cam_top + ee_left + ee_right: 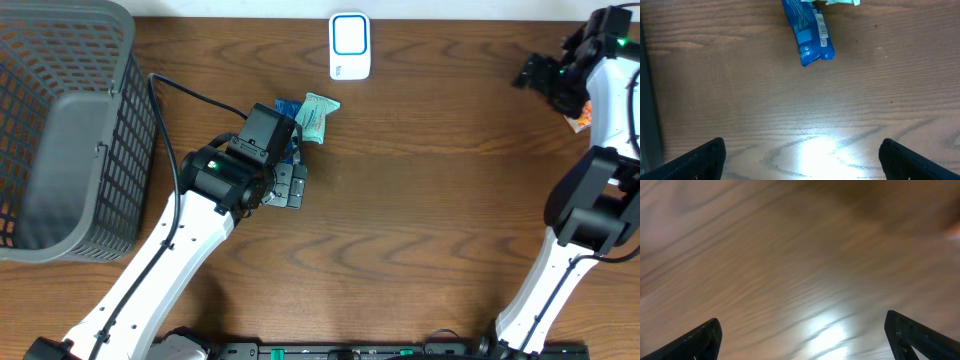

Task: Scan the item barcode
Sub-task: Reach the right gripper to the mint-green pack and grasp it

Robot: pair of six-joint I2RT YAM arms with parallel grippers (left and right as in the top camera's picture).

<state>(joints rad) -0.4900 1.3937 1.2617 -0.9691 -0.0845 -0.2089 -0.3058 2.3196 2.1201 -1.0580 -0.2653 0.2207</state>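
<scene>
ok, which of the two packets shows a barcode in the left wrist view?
The blue packet: a white barcode strip faces up along its edge. The pale green packet is mostly out of frame.

- A dark mesh basket [140,110] is set at the table's left end, its walls made of open grid.
- A smooth grey liner [70,170] is laid inside the basket.
- A brown wood-grain table [420,200] is spread beneath everything; glare is reflected on it in both wrist views.
</scene>
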